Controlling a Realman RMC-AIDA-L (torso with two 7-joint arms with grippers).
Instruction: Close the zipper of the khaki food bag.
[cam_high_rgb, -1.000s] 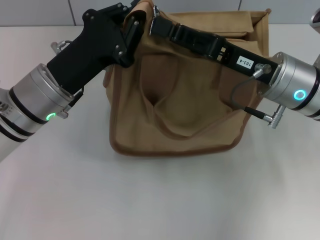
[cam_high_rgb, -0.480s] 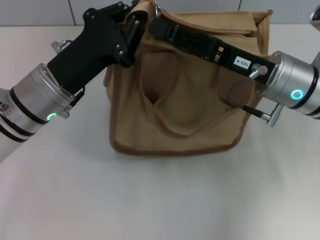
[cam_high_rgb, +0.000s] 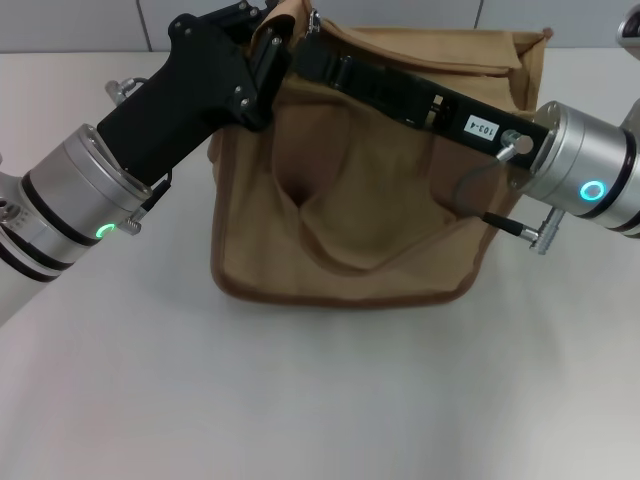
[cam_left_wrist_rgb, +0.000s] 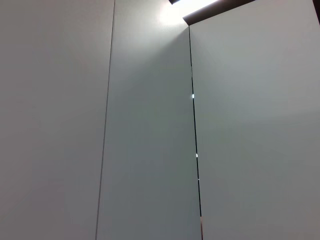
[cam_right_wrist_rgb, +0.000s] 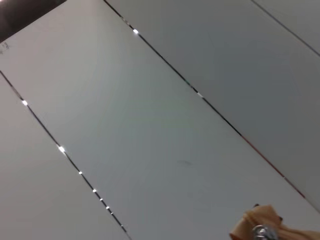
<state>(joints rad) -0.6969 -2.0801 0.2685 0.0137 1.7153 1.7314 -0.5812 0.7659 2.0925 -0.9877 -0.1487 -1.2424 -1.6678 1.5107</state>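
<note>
The khaki food bag (cam_high_rgb: 350, 220) stands on the white table in the head view, its front panel sagging inward. My left gripper (cam_high_rgb: 272, 40) is at the bag's top left corner, shut on a fold of tan fabric there. My right gripper (cam_high_rgb: 308, 48) reaches across the bag's top from the right, and its tip meets the left gripper at that same corner. It is part open by the small silver zipper pull (cam_high_rgb: 313, 18). The arm hides the zipper line itself. In the right wrist view the silver pull (cam_right_wrist_rgb: 260, 231) shows on a tan tab.
The white table (cam_high_rgb: 320, 400) spreads in front of and beside the bag. A grey panelled wall (cam_left_wrist_rgb: 150, 125) runs behind it and fills both wrist views. A cable and metal plug (cam_high_rgb: 520, 230) hang from my right wrist close to the bag's right side.
My right gripper has barely moved. The bag's base has shifted slightly. The left gripper has barely moved.
</note>
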